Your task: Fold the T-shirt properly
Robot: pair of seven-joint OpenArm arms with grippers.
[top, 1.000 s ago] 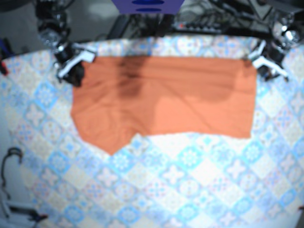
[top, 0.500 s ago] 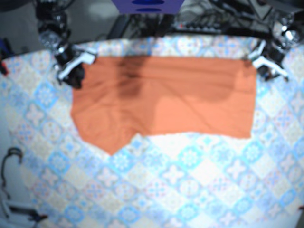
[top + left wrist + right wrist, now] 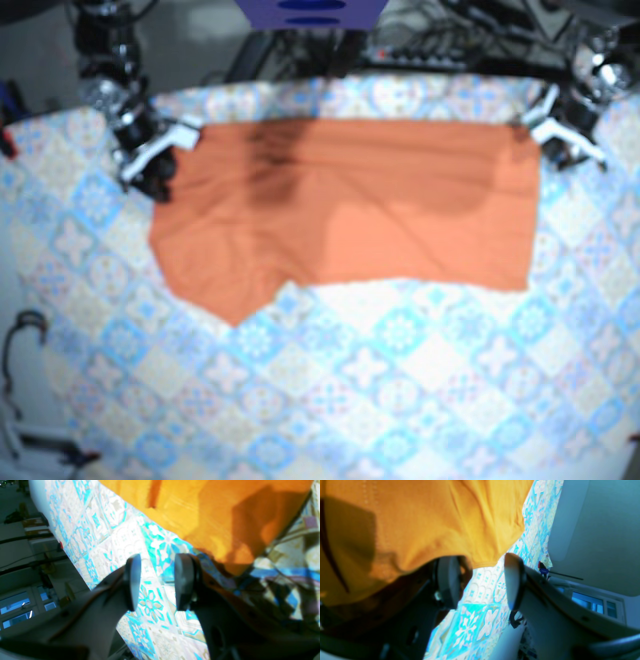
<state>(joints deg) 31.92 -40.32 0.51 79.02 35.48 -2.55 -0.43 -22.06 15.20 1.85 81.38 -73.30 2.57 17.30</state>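
Two pincers stand open with nothing between their pads, one at each far corner of the flat orange fabric T-shirt point(image 3: 340, 210).

In the left wrist view, the left pincer point(image 3: 156, 580) shows bare tile print in the gap between its round dark pads. The shirt's corner point(image 3: 212, 517) lies just past one pad, off to its side; whether they touch cannot be told. In the right wrist view, the right pincer point(image 3: 481, 580) is spread wider. The shirt's hemmed edge point(image 3: 420, 517) ends right beside one pad, and patterned cloth shows in the gap.

Only the overhead view takes in the whole garment. It is spread in a broad band between the right pincer point(image 3: 150, 150) and the left pincer point(image 3: 560, 130), and one pointed flap juts out on the right pincer's side. Beyond the shirt's long edge, away from both pincers, the bench point(image 3: 380, 400), covered in a blue-and-white tile-patterned cloth, lies open and bare. Behind the pincers, past the bench's edge, dark cables point(image 3: 450, 45) cross a grey floor.
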